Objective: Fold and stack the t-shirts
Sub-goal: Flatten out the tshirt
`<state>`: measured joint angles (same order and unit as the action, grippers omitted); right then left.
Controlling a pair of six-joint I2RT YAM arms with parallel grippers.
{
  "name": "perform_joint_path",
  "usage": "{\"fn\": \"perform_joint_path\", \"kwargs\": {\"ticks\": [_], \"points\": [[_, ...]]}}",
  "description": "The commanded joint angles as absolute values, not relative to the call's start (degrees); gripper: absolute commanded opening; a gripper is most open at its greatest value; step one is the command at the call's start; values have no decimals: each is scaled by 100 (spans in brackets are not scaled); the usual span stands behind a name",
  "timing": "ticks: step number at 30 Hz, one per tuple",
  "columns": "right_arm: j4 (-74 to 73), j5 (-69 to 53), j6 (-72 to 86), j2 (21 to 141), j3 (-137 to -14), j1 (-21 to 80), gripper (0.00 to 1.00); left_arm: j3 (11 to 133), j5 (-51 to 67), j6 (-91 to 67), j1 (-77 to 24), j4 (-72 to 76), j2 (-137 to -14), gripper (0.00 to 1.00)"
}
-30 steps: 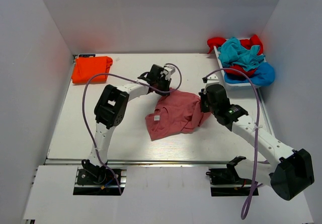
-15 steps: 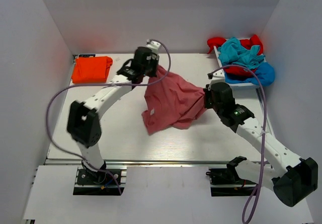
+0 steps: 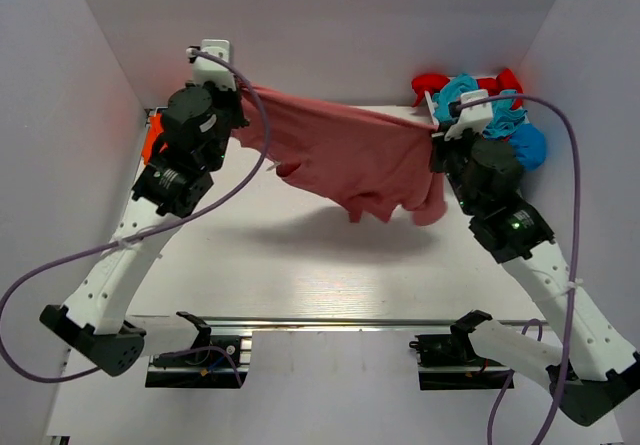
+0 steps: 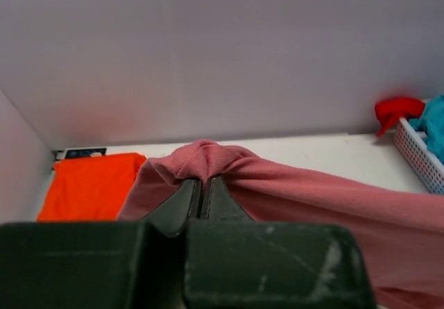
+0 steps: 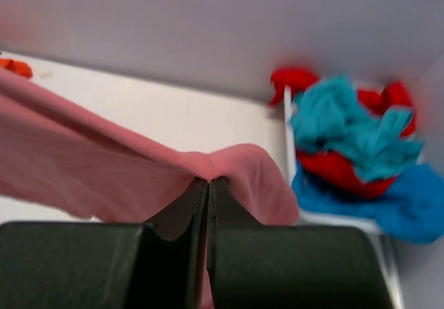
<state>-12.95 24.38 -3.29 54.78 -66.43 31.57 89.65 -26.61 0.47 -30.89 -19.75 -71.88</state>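
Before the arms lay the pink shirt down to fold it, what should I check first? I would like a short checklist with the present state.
1. Jaws of left gripper shut on pink shirt: ok.
2. Jaws of right gripper shut on its other end: ok.
3. Shirt stretched flat between them: not ok, the lower part hangs bunched.
4. Folded orange shirt lies apart, at the far left of the table: ok.
5. Which side of the shirt faces up: cannot tell.

Layout: held shirt (image 3: pixel 350 155) spans above table (image 3: pixel 300 275), clear of its surface. Left gripper (image 4: pixel 201 182) pinches the shirt's left end, right gripper (image 5: pixel 208 182) its right end. Folded shirt (image 4: pixel 87 184) lies on table beyond left end. Basket (image 4: pixel 420 157) holding shirt pile (image 5: pixel 347 135) sits beyond right end.
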Motion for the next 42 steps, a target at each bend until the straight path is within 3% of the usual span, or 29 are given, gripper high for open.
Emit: {"fn": "perform_joint_path", "kwargs": {"ticks": [1, 9, 18, 26, 35, 42], "points": [[-852, 2365, -1306, 5300, -7555, 3129, 0, 9386, -3393, 413, -3050, -1960, -6637, 0], [-1274, 906, -2057, 4958, -8832, 3138, 0, 9764, -2373, 554, -3050, -1890, -5450, 0], [-1626, -657, -2206, 4387, -9448, 3129, 0, 10740, -1232, 502, -3050, -2426, -5317, 0], [-1459, -782, -2110, 4280, -9273, 3138, 0, 10978, -1248, 422, -3050, -2487, -5501, 0], [-353, -545, -1750, 4315, -7516, 3129, 0, 9108, -1923, 299, -3111, -1645, -5493, 0], [842, 1062, -1275, 5676, -5978, 3120, 0, 7078, -3617, -201, -2997, -625, -6631, 0]]}}
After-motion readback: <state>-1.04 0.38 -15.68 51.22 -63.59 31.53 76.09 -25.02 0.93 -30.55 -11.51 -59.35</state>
